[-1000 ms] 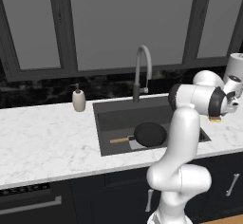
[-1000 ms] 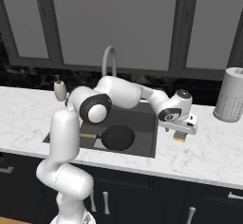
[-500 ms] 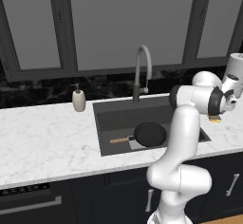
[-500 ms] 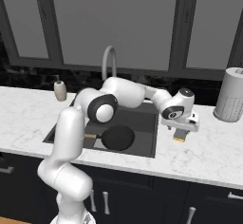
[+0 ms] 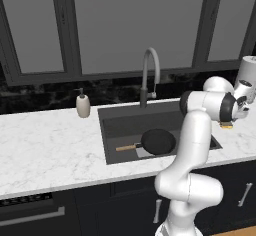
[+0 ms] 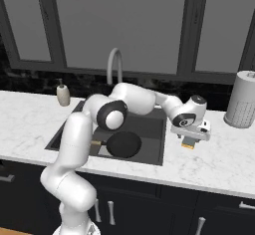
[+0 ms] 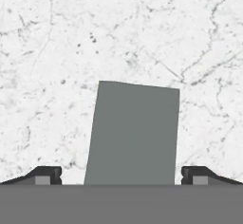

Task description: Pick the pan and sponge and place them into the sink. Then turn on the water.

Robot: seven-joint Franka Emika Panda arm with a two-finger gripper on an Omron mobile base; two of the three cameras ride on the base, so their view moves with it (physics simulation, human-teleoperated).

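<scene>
The black pan lies in the dark sink, its wooden handle pointing left. The sponge rests on the white marble counter just right of the sink. Seen from the hand, the sponge shows its grey-green top face. My gripper points down right over the sponge and is open, with one fingertip on each side of it. No water runs from the grey arched faucet.
A soap dispenser stands on the counter left of the sink. A paper towel roll stands at the far right by the dark backsplash. Dark windows rise behind the counter.
The hand has shifted slightly to the right above the sponge. The pan has not moved, and the jaws stay open.
</scene>
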